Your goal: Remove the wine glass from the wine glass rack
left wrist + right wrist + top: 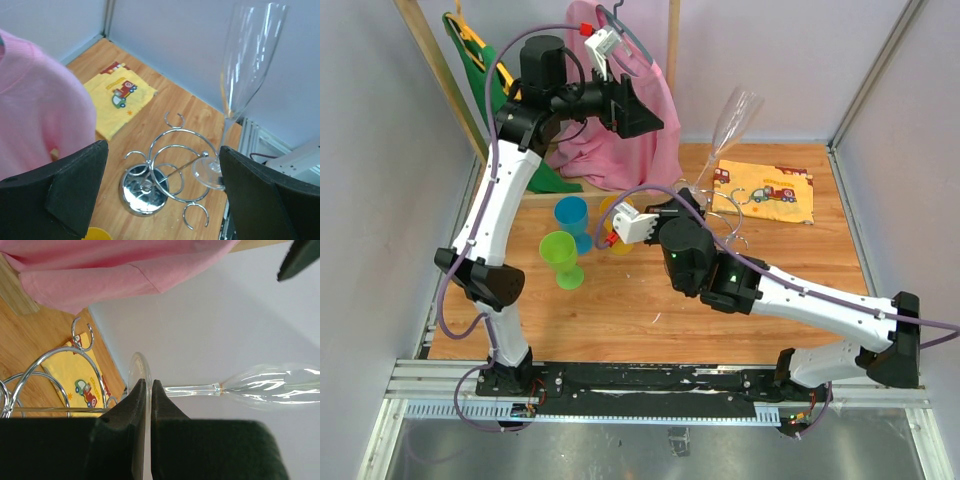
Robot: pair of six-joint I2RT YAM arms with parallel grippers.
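Observation:
The wine glass (737, 108) is a tall clear flute, tilted with its bowl up. Its round foot (209, 172) sits beside the ball-tipped end of one arm of the wine glass rack (146, 189), a shiny wire stand on the wooden table. My right gripper (693, 207) is shut on the edge of the foot, and the right wrist view (150, 390) shows the foot (138, 367) pinched between the pads, with the bowl (280, 389) to the right. My left gripper (632, 105) is open and empty, held high above the rack; it also shows in the left wrist view (162, 167).
A yellow truck-print cloth (765, 190) lies behind the rack. A blue cup (572, 214), a green cup (560, 256) and a yellow cup (613, 212) stand to its left. A pink cloth (620, 140) and a green cloth (480, 90) hang at the back. Grey walls enclose the table.

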